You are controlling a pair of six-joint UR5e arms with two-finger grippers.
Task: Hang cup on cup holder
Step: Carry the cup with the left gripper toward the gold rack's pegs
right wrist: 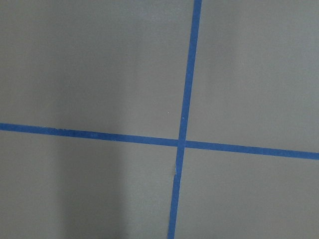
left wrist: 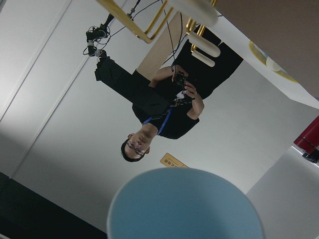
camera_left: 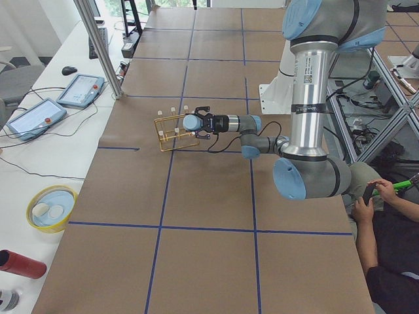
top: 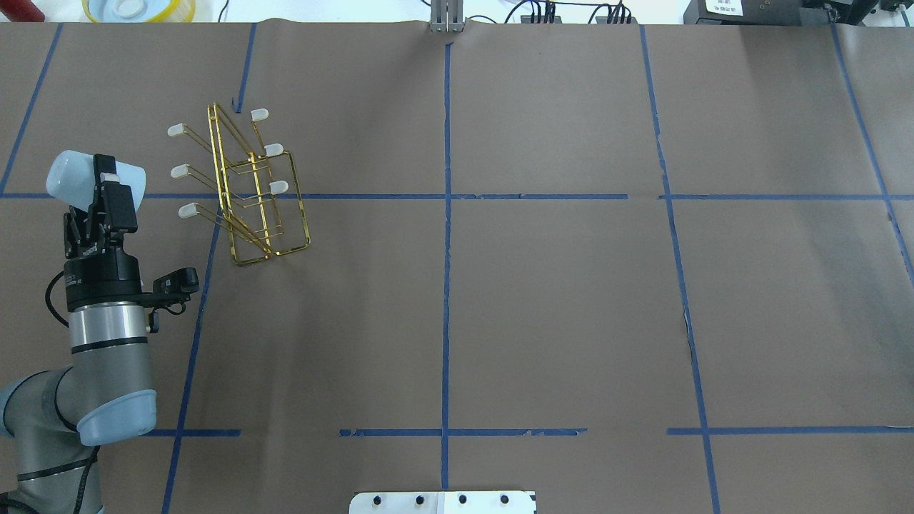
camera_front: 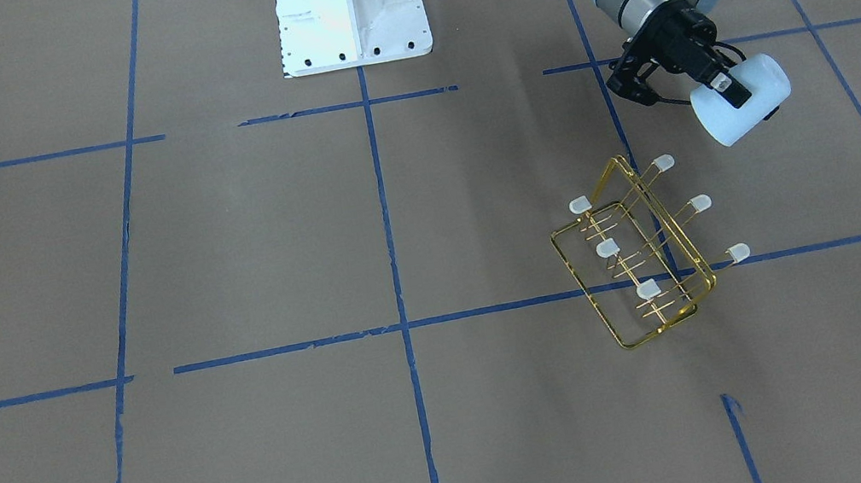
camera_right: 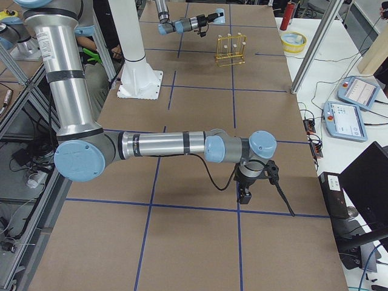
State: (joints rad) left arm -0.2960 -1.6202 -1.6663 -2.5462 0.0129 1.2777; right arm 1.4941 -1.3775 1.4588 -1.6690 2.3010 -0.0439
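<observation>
The pale light-blue cup (top: 68, 175) lies sideways in my left gripper (top: 101, 184), which is shut on it and holds it above the table. The cup also shows in the front view (camera_front: 762, 89) and fills the bottom of the left wrist view (left wrist: 184, 206). The gold wire cup holder (top: 250, 196) stands on the table just right of the cup in the overhead view, its capped prongs bare. The cup is apart from it. My right gripper (camera_right: 245, 193) shows only in the right side view, far from both; I cannot tell if it is open or shut.
A yellow bowl (top: 139, 8) and a red can (camera_left: 19, 263) sit beyond the table's far left corner. The white robot base (camera_front: 350, 8) stands mid-table at my edge. A person (left wrist: 159, 119) stands beyond the table. Tablets (camera_left: 78, 88) lie on the side bench.
</observation>
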